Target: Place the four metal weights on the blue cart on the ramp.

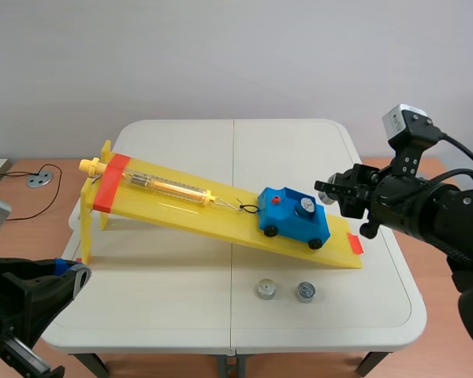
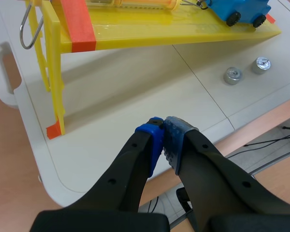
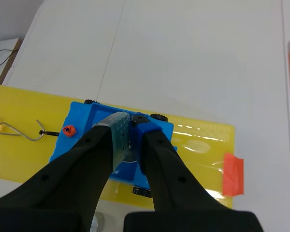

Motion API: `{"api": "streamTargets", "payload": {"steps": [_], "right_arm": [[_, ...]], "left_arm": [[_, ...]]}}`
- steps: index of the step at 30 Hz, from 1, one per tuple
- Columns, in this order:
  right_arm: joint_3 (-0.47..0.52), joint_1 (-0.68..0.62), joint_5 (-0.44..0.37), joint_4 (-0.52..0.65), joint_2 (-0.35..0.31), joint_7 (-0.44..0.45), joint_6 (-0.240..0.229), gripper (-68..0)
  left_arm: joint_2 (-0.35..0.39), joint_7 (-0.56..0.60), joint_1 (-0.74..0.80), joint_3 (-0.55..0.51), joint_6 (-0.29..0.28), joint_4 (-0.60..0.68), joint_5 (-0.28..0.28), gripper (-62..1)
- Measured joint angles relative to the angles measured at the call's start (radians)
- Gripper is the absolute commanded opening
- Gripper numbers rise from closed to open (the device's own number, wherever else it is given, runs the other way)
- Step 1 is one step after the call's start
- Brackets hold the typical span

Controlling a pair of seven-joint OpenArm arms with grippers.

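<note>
1. Okay, scene view: the ramp slopes down to the right on the surface. The blue cart sits near its low end, hooked to a spring scale further up the slope. One seated weight is already on the cart deck. Two more lie on the surface in front of the ramp, near each other but not touching: the left loose weight and the right loose weight. My right hand hovers just beside the cart's downhill end, with a weight held in it. My left hand is low at the near left corner, well apart from everything.
2. Left wrist view: the left hand is closed on nothing, pads touching, over the surface edge. The ramp, the cart and both loose weights are far ahead of it.
3. Right wrist view: the right hand is above the cart. Its fingers are shut, with a weight between them. The hook and red knob are off to one side.
4. Step, as I judge it: the first weight is on and two are not yet fetched. The next move calls for setting the held weight on free deck beside the seated weight. I'd let go gently, because a nudge could roll the cart.
</note>
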State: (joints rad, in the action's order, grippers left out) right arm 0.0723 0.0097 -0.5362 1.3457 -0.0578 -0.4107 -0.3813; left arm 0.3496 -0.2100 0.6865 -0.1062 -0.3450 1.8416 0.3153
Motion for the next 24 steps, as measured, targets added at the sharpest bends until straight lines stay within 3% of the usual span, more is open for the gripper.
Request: {"api": "streamTargets", "payload": {"steps": [10, 24], "right_arm": [[-0.078, 0.014, 0.0, -0.048, 0.0, -0.015, -0.023, -66.9], [-0.088, 0.024, 0.001, -0.079, 0.0, -0.013, -0.023, -66.9]], "left_arm": [[0.0, 0.0, 0.0, 0.0, 0.0, 0.0, 0.0, -58.2], [0.0, 0.0, 0.0, 0.0, 0.0, 0.0, 0.0, -58.2]]}}
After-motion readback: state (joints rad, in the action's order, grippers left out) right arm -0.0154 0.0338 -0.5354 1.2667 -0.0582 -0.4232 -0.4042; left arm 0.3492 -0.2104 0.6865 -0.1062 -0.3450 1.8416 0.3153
